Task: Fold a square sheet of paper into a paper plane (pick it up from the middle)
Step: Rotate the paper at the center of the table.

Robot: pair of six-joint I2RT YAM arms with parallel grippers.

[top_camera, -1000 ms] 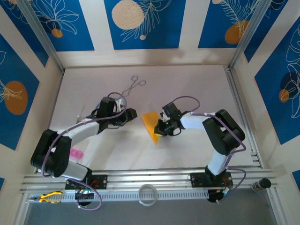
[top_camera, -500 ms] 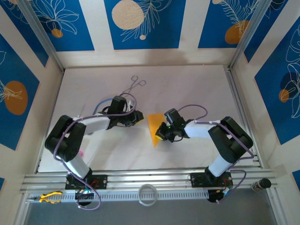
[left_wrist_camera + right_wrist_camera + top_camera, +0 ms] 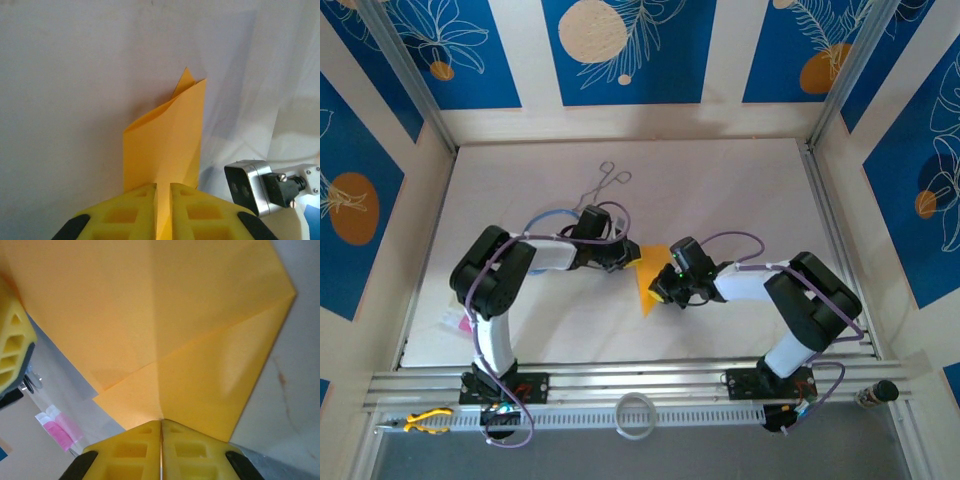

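Note:
The square sheet of paper stands folded into an orange-yellow pointed paper plane (image 3: 644, 292) at the table's middle, its tip toward the near edge. My left gripper (image 3: 628, 258) is closing on its far left edge; in the left wrist view the paper plane (image 3: 167, 135) rises from between the gripper's (image 3: 162, 186) yellow pads. My right gripper (image 3: 659, 285) is shut on the right side. The right wrist view has creased flaps of the paper plane (image 3: 175, 330) spreading out from the closed gripper (image 3: 161, 421).
Metal forceps (image 3: 603, 183) lie toward the back of the white table (image 3: 740, 190). A pink slip (image 3: 465, 322) sits by the left arm's base, and the pink slip (image 3: 57, 430) shows again beyond the paper. A white ring (image 3: 636, 415) and yellow pliers (image 3: 425, 420) rest on the front rail.
My left gripper has moved right to the paper and is closing on its far edge. The paper now looks narrower, and my right gripper has shifted slightly while still holding it.

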